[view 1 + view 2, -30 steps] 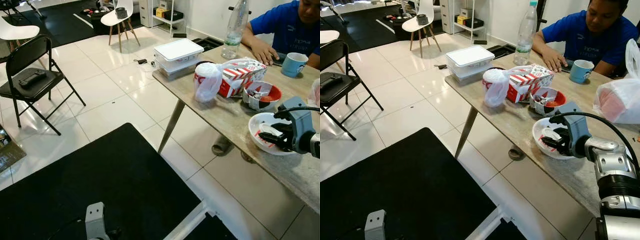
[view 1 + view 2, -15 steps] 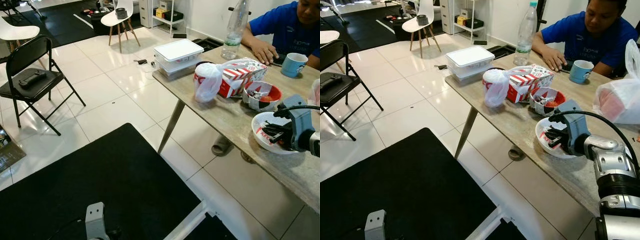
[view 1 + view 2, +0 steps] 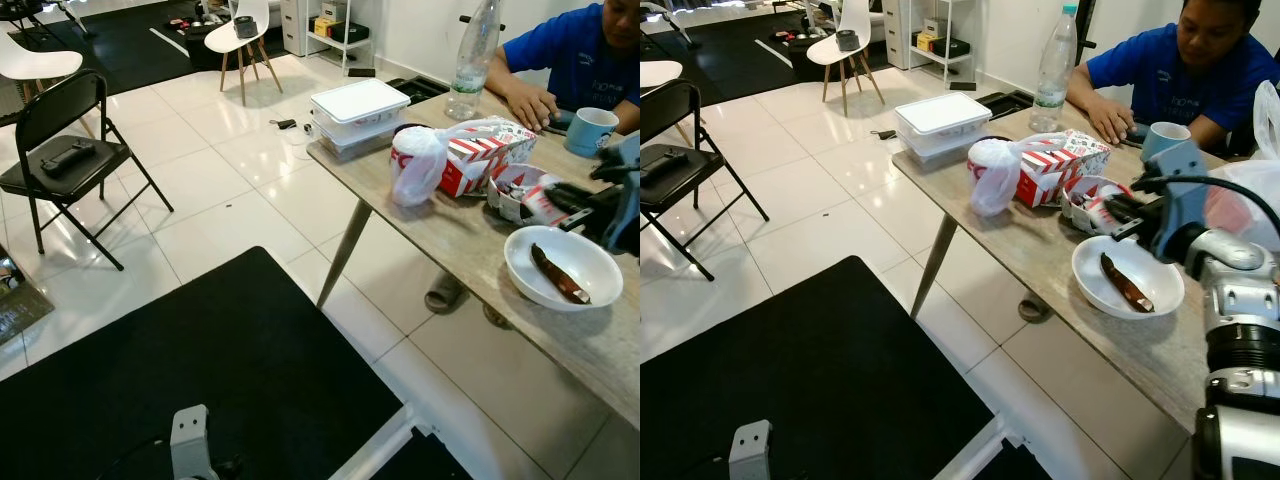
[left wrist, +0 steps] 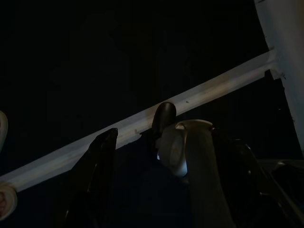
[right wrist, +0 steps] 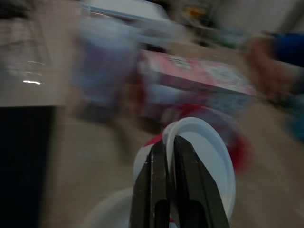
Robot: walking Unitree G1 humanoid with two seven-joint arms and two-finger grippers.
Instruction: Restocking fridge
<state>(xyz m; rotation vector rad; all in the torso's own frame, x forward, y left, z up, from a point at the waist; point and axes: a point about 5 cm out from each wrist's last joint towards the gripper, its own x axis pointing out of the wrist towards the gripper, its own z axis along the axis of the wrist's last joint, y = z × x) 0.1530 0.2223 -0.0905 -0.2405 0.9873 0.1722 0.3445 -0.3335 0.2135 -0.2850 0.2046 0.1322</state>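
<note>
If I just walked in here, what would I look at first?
Probably the robot's right gripper, lifted above the table with its jaws shut on a red-and-white paper cup. Right below it sits a white bowl with a dark scrap of food inside. Past those you would spot the red-and-white takeaway box, the tall water bottle, and a person in a blue shirt sitting at the far end.

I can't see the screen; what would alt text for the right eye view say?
The robot's right gripper holds a red-and-white paper cup above the table, beside a white bowl holding a dark scrap. A seated person in blue faces food boxes, a bottle and a mug.
</note>
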